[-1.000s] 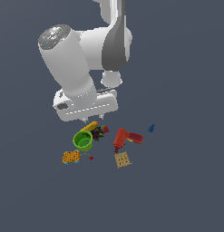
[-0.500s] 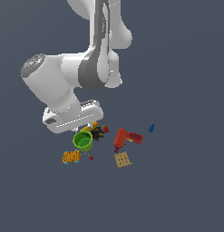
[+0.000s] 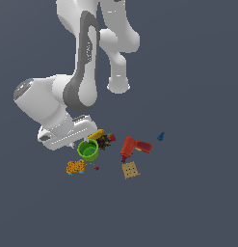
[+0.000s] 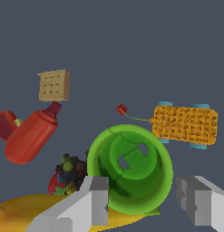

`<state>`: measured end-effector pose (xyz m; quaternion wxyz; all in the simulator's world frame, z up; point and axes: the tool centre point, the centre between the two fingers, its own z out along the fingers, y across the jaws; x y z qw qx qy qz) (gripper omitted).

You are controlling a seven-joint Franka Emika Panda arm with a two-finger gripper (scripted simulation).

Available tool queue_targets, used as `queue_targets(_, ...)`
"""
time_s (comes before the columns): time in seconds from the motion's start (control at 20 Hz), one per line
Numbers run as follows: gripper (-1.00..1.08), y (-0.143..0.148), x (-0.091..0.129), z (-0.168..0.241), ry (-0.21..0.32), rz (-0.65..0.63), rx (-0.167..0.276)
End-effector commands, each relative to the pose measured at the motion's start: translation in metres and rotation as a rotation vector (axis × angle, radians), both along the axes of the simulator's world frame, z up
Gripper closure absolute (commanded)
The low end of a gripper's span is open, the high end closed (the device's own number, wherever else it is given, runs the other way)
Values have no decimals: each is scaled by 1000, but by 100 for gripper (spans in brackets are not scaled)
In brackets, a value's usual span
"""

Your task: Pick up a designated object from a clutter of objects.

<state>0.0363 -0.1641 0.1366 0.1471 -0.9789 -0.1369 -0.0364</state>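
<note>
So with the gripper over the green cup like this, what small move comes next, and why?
Probably a short descent, then closing. In the wrist view the gripper is open, its fingers flanking the green cup without visibly touching it. The banana lies close beside one finger, so the descent should be careful.

lime-green cup (image 3: 88,150) upright, touching banana (image 3: 96,134), amid toys.

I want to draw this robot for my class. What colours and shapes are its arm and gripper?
The arm is made of fat, rounded white tubes with dark grey bands running along the joints, and one pale grey round cap at an end. The gripper has two blocky light-grey fingers with squared, stepped tips. No cables or writing show.
</note>
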Motion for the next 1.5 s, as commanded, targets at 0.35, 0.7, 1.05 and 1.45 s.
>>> queue_targets(0.35, -20, -28, -4, -30, -35, 23, 25)
queue_targets(0.7, -20, -32, -5, -35, -40, 25, 28)
queue_targets(1.05, -20, -26, -4, -54, -41, 25, 28)
queue_targets(1.45, 108, -23, -4, -64, -41, 25, 28)
